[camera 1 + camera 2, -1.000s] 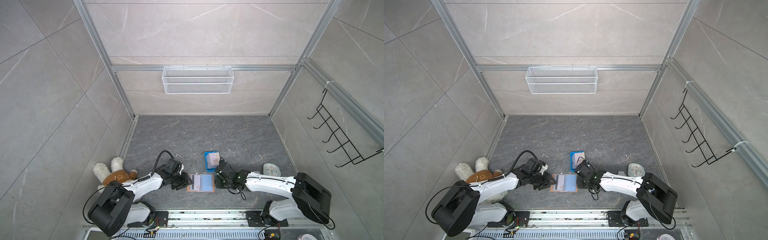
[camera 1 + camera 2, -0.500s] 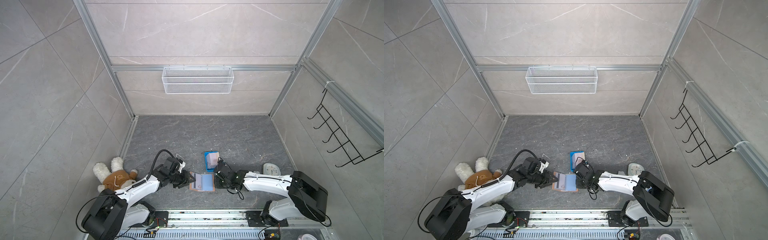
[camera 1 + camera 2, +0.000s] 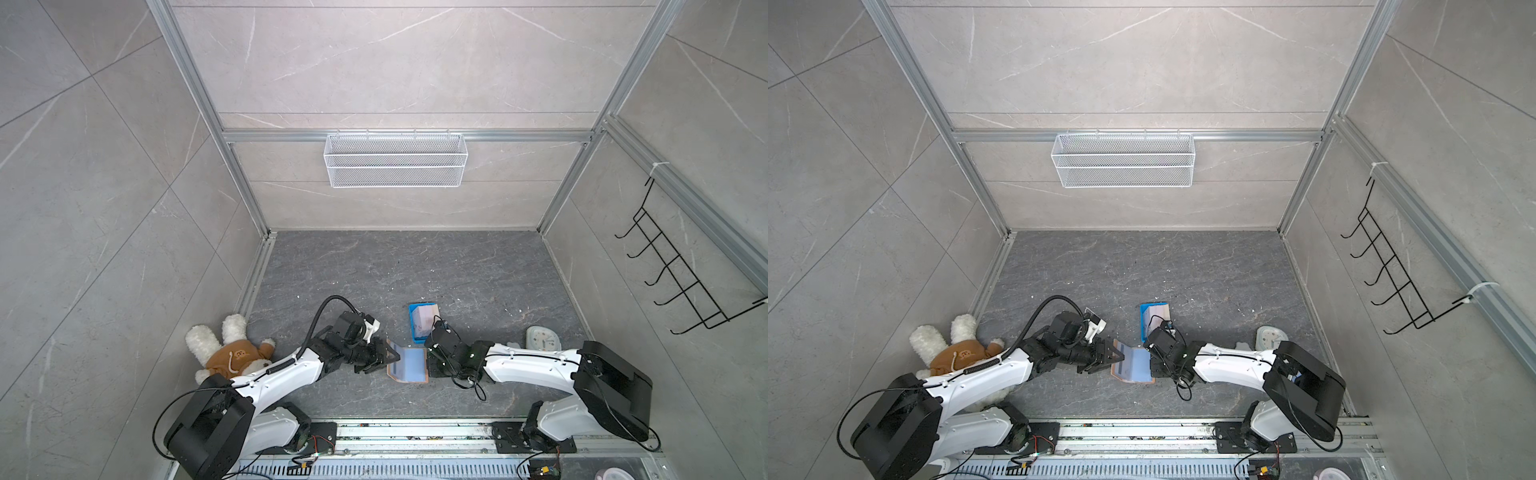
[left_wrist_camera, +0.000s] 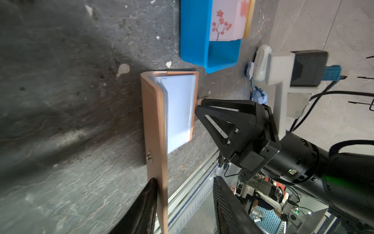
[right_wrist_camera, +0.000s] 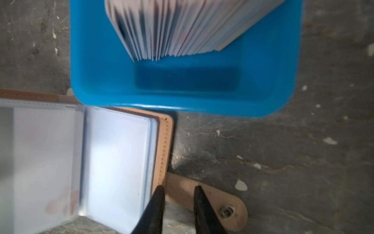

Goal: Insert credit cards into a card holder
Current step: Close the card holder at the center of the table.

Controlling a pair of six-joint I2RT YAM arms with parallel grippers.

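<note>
The tan card holder [image 3: 409,368] lies open on the floor between both arms, its bluish sleeves [image 5: 117,152] facing up. Its left cover [image 4: 154,121] stands upright. My left gripper [image 3: 384,357] is open: one finger [image 4: 149,194] rests against the outside of that cover, the other stands well apart. My right gripper [image 5: 179,188] hangs over the base of the snap tab [image 5: 222,200], its fingers a narrow gap apart with nothing between them. The credit cards [image 5: 182,26] stand stacked in a small blue tray [image 3: 412,328] just behind the holder. Faint pink marks show through one sleeve.
A teddy bear [image 3: 232,353] lies by the left arm. A small pale clock [image 3: 542,338] sits just behind the right arm. A white wire basket [image 3: 395,160] hangs on the back wall and a black hook rack [image 3: 685,282] on the right wall.
My left gripper has moved toward the holder and its left cover has risen from flat to upright. The right gripper's fingers have drawn slightly closer together.
</note>
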